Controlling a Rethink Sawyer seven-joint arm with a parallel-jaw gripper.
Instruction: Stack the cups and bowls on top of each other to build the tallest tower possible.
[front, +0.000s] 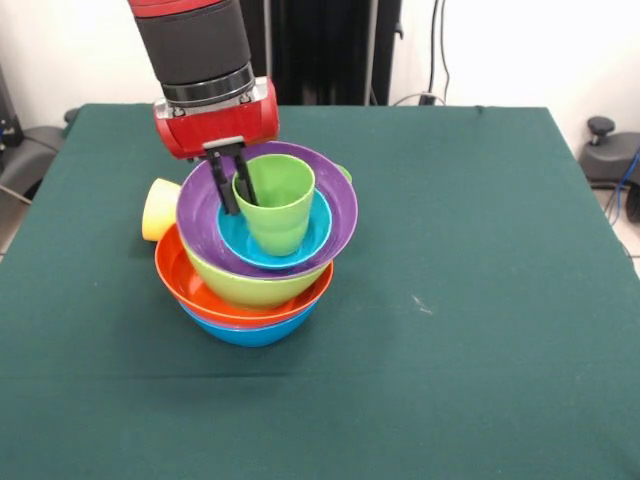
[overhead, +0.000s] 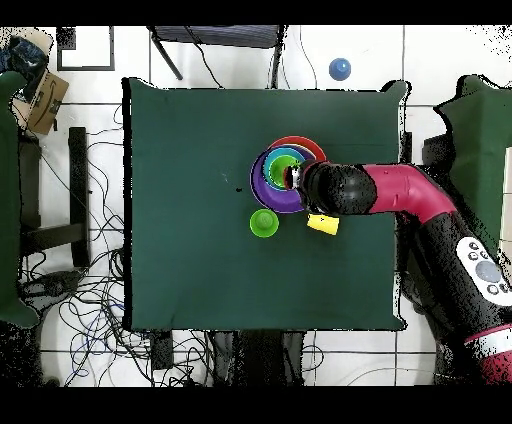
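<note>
Standing on the green table (front: 480, 200) is the tower (front: 258, 255): a blue bowl (front: 250, 331) at the bottom, an orange bowl (front: 200, 290) nested in it, then a lime bowl (front: 245, 288), a purple bowl (front: 200, 215) and a small cyan bowl (front: 240, 240), each sitting inside the one below. The upper bowls lean a little, so the purple rim tips toward the front. A green cup (front: 277, 205) stands upright in the cyan bowl, mouth up. The gripper (front: 236, 180) comes down from above with one dark finger (front: 224, 185) outside the cup's rim and the other inside it, so it is pinching the cup's wall on the side facing the arm.

A yellow cup (front: 158, 208) lies on its side on the table, just beside the tower, partly hidden behind the purple and orange bowls.

From overhead, the arm (overhead: 400, 195) reaches across from the table's edge and covers part of the tower (overhead: 280, 172), and the yellow cup (overhead: 322, 224) shows close under it. That view also shows a green round shape (overhead: 264, 222) on the cloth near the tower; I cannot tell what it is.
</note>
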